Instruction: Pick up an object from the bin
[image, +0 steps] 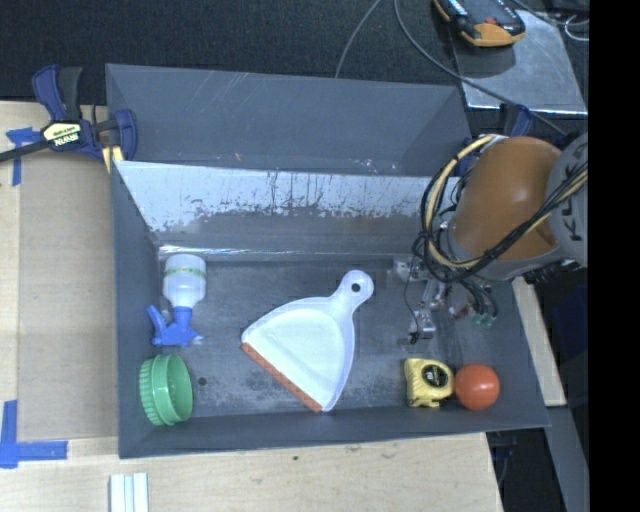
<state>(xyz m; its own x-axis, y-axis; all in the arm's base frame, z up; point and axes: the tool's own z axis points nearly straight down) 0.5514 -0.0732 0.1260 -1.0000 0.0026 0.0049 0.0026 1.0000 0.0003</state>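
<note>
My gripper (424, 322) hangs in the right part of the bin, its thin metal fingers pointing down just above the floor with nothing between them. Directly below it, near the front wall, lies a yellow tape measure (428, 382). A small red-orange ball (478, 387) rests right beside the tape measure. To the left of the gripper a white dustpan (310, 345) with an orange front lip lies flat, its handle pointing toward the gripper.
At the bin's left side lie a white bottle-like piece (184, 279) with a blue clip (170, 327) and a green round lid (165, 389). The arm's orange cover and cables hang over the right wall.
</note>
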